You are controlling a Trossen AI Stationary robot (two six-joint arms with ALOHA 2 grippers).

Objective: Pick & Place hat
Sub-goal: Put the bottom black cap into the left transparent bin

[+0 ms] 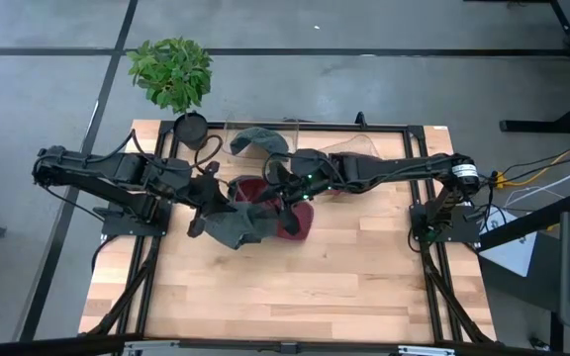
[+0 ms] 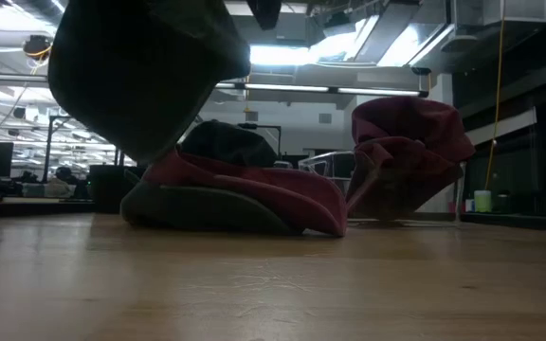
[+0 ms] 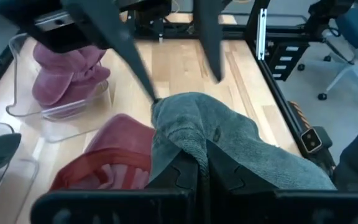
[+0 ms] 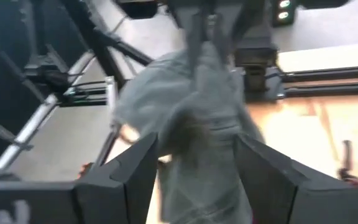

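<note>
A grey-green hat (image 1: 234,225) hangs over the table's middle with my left gripper (image 1: 211,203) shut on it. It shows large in the left wrist view (image 3: 229,137) and at the upper left of the low view (image 2: 140,66). My right gripper (image 1: 277,190) reaches in from the right, open, its two fingers (image 4: 138,168) standing on either side of the hat's far end (image 4: 197,106). Under the grey hat a red hat (image 2: 245,189) lies flat on the table. A second red hat (image 2: 406,152) sits crumpled beside it. My left gripper pinches a bunched fold of the grey-green hat (image 3: 207,146) between its two shut fingers, coming from the table's left and slanting down. The hat hangs from the fingers, clear of the table, above the red hat. My right gripper: I cannot tell whether its open fingers touch the hat.
At the back stands a clear container (image 3: 55,109) with a pink hat (image 3: 67,71) in it, and another grey hat (image 1: 256,140) lies behind the arms. A potted plant (image 1: 172,71) stands at the far left corner. Bare wood lies toward the near edge (image 1: 295,297).
</note>
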